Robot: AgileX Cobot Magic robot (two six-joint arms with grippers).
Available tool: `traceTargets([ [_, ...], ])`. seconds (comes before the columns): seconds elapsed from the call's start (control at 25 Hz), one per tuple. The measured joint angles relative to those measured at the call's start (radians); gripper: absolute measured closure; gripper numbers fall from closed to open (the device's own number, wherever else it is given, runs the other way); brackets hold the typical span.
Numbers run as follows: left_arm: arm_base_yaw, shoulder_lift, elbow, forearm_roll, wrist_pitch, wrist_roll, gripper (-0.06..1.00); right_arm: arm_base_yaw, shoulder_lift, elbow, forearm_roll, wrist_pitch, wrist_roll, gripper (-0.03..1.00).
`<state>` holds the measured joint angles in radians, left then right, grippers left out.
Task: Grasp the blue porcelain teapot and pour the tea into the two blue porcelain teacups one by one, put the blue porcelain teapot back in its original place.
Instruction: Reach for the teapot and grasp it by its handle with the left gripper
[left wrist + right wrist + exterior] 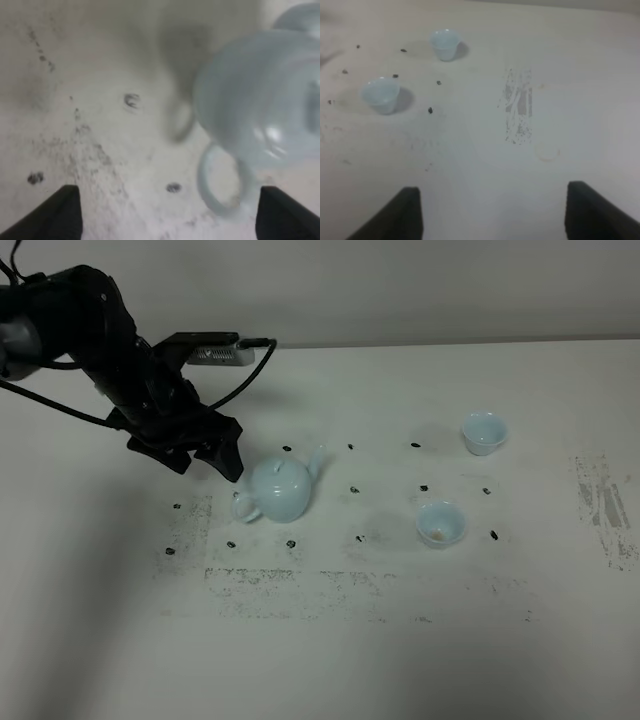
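Left arm reaches in from the far left. Left tool (205, 462) (170, 217) hangs just left of the blue porcelain teapot (281, 490) (260, 100), on its far side. The fingers (62, 212) are spread wide and hold nothing. In the left wrist view the teapot's loop handle (220, 180) lies between the two fingers, nearer one of them. The picture is blurred, so I cannot tell whether anything touches.

The teapot stands upright on the white worktop (400, 660), left of centre, lid on. Its handle (245, 508) points near-left and its spout (316, 462) far-right. Small black marks (351, 447) dot the worktop around it.

Right of centre are the two teacups, both upright and well apart from the teapot. The near teacup (440, 523) (381, 94) sits left of the far teacup (484, 432) (445, 44).

A grey scuffed patch (600, 505) (517, 107) lies at the far right.

Right tool (497, 215) shows only in its wrist view. Its fingers are apart and empty, over bare worktop on the near side of the cups.
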<state>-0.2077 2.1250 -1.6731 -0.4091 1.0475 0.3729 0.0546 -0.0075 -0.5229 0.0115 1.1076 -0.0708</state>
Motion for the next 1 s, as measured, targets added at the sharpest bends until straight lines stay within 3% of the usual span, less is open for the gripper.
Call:
traceTargets([
  [0.12,-0.021,-0.076,0.0,0.007,0.043,0.017,0.88,0.0,0.0,0.0,0.0,0.0,0.0,0.39],
  [0.28,-0.105,-0.12,-0.043,0.037,0.09,-0.004,0.88,0.0,0.0,0.0,0.0,0.0,0.0,0.39],
  [0.56,-0.268,-0.076,-0.176,0.26,0.145,-0.047,0.88,0.0,0.0,0.0,0.0,0.0,0.0,0.39],
  [1.0,-0.231,-0.034,-0.218,0.291,0.146,-0.086,0.88,0.0,0.0,0.0,0.0,0.0,0.0,0.39],
])
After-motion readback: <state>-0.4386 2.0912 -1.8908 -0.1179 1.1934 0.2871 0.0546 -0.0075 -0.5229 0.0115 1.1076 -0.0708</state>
